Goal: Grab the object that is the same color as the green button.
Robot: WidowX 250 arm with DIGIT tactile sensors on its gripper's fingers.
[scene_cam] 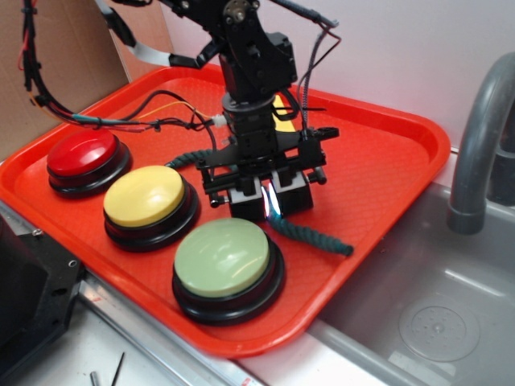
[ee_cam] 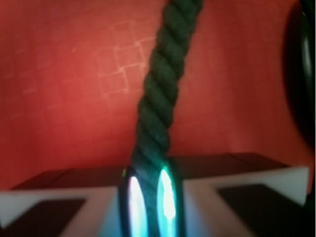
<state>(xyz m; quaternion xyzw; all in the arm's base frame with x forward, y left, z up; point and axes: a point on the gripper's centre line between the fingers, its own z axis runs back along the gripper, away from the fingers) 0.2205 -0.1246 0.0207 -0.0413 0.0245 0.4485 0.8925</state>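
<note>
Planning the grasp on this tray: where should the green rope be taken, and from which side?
Grip the green rope mid-length, from above, fingers across its thin width. It lies flat on the tray, so only a straddling pinch fits, as the end effector does now.

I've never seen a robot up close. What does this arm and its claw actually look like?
The arm is black, built from boxy blocks. Loose black, red and yellow cables trail off it. The gripper has a wide black crossbar and two chunky fingers; their pads glow bluish-white.
</note>
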